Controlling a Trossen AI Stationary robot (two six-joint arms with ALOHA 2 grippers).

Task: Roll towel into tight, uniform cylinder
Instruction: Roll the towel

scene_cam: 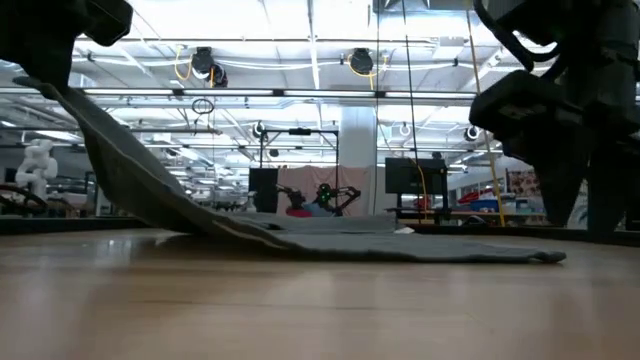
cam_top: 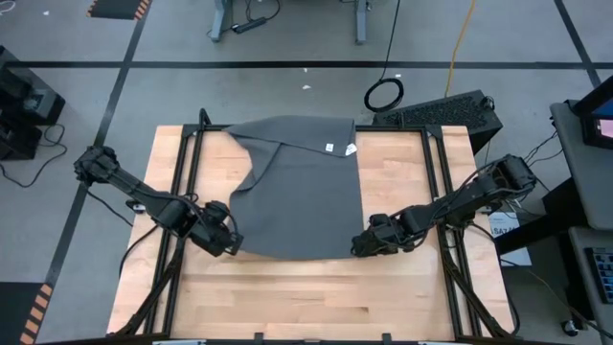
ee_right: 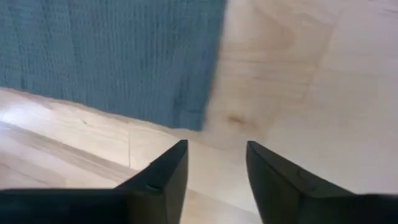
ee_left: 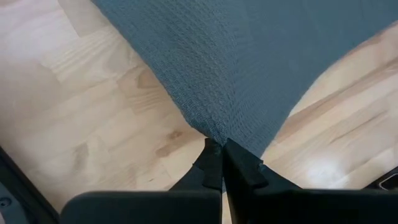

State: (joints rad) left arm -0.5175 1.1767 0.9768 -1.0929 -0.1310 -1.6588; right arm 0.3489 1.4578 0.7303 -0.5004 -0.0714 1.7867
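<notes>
The dark grey towel (cam_top: 305, 187) lies spread on the wooden table, with a small white tag (cam_top: 329, 148) near its far edge and its far left part folded over. My left gripper (cam_top: 230, 245) is shut on the towel's near left corner, raised off the table; in the low view the towel (scene_cam: 150, 190) slopes up from the table toward that corner. My right gripper (cam_top: 359, 246) is open and empty just off the towel's near right corner (ee_right: 198, 121), which lies flat on the table. My left gripper pinches the towel's near left corner (ee_left: 214, 134) between its two shut fingers. The fingers come from the table's left side. The corner is lifted clear, and the cloth slopes down from it to the part that rests on the table.
Black frame rails (cam_top: 187, 163) run along the table's left and right sides. Bare wood (cam_top: 306, 297) lies between the towel and the table's near edge. A black box (cam_top: 450, 110) sits beyond the far right corner.
</notes>
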